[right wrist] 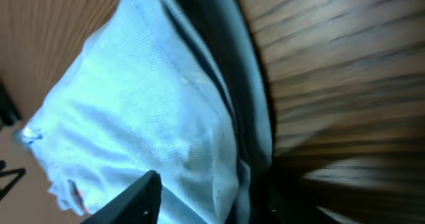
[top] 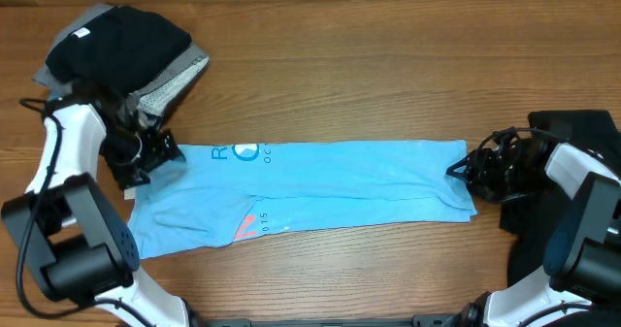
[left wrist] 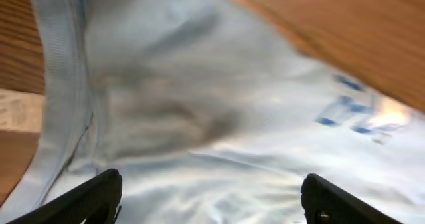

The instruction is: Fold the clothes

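Currently mid-fold, sky-blue T-shirt (top: 320,186) in a strip. Left fingers (left wrist: 86,197) open; right fingers (right wrist: 133,201), half open. Likely next: grip ends, fold crosswise.

A: what's sitting on the wooden table (top: 340,36) rn?
B: 1 sky-blue T-shirt (top: 320,186) is lying flat across the middle in a long strip, and a pile of black and grey clothes (top: 116,41) is sitting in the far left corner.

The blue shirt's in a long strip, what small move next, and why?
Probably close the right gripper on the T-shirt's right end, ready to fold it over: its fingers sit at that edge, and the left gripper stands open, holding nothing.
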